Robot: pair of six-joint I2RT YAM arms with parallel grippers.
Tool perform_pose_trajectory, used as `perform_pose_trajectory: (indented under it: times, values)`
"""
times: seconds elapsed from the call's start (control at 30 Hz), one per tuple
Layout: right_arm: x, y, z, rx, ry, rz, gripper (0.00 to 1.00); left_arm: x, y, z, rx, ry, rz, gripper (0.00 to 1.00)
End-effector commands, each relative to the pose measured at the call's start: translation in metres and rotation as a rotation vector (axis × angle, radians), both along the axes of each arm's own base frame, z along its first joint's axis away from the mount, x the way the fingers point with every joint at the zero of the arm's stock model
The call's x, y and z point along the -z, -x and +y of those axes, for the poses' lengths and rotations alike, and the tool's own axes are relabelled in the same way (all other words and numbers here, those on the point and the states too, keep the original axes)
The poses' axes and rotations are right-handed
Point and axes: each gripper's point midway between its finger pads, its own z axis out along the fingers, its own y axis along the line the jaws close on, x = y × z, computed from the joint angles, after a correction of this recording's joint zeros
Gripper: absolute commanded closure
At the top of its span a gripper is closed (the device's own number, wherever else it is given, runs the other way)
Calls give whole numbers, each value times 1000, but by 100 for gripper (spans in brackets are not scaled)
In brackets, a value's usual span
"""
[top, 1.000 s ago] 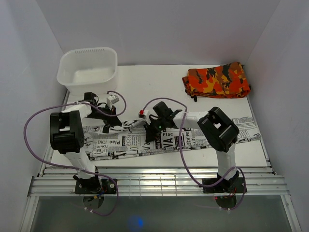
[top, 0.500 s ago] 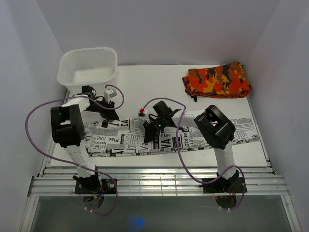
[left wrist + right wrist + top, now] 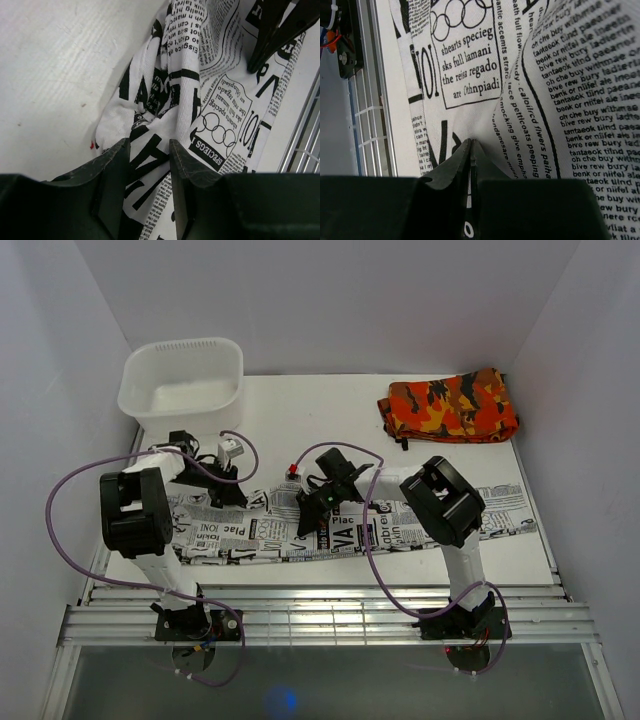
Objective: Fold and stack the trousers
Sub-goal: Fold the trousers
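Observation:
The trousers [image 3: 400, 525], white with black newspaper print, lie as a long strip across the near part of the table. My left gripper [image 3: 237, 497] is down at their upper edge near the left end. In the left wrist view [image 3: 148, 150] it is open, and bunched fabric [image 3: 220, 125] lies between its fingers [image 3: 116, 165]. My right gripper [image 3: 305, 522] is at the middle of the strip. In the right wrist view [image 3: 471, 142] it is shut on a pinched ridge of the printed fabric [image 3: 560, 100].
A white plastic basin [image 3: 182, 380] stands at the back left. A folded orange, red and black camouflage garment [image 3: 450, 407] lies at the back right. A metal rail [image 3: 320, 610] runs along the table's near edge, close to the trousers. White walls enclose the table.
My left gripper opened part way at the trousers' upper edge. My right gripper stayed shut on the fabric and shifted slightly left.

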Motion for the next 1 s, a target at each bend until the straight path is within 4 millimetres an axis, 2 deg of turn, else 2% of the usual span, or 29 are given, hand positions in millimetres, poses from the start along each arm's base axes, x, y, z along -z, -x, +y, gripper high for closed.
perform_pose_trajectory:
  times: [0.0,0.07,0.23,0.27,0.33,0.37,0.4,0.5,0.53,0.6,0.67,0.83,0.87,0.93,0.97]
  values:
    - [81,29,-52,22,320,83,92,-2,20,-9,47,35,13,53]
    - [81,27,-52,27,321,85,92,6,26,-9,49,25,29,53]
    - [80,23,-50,25,315,81,92,19,29,-8,7,-30,29,46]
    - [80,23,-49,24,314,82,92,19,23,-8,-2,-45,-6,45]
    - [81,25,-50,21,316,89,92,26,23,-8,-23,-76,7,44]
    - [82,26,-51,20,319,93,92,28,16,-8,-35,-91,-19,45]
    - [83,26,-52,20,322,95,92,32,14,-6,-50,-116,-17,46]
    - [86,30,-56,16,333,99,92,31,5,-5,-78,-125,-26,66]
    - [89,32,-59,17,344,104,92,28,0,-4,-83,-125,-37,81]
    - [92,35,-62,11,352,105,92,19,-3,-4,-85,-120,-52,93]
    - [97,38,-68,12,370,109,92,6,-7,-6,-78,-103,-84,100]
    - [106,45,-77,9,401,121,92,-37,-33,7,-146,-108,-231,100]
    - [107,47,-80,11,408,129,92,-43,-45,16,-177,-146,-309,100]
    - [108,50,-82,10,415,134,92,-56,-57,25,-228,-187,-422,100]
    - [109,50,-83,11,417,136,92,-71,-70,35,-281,-231,-555,100]
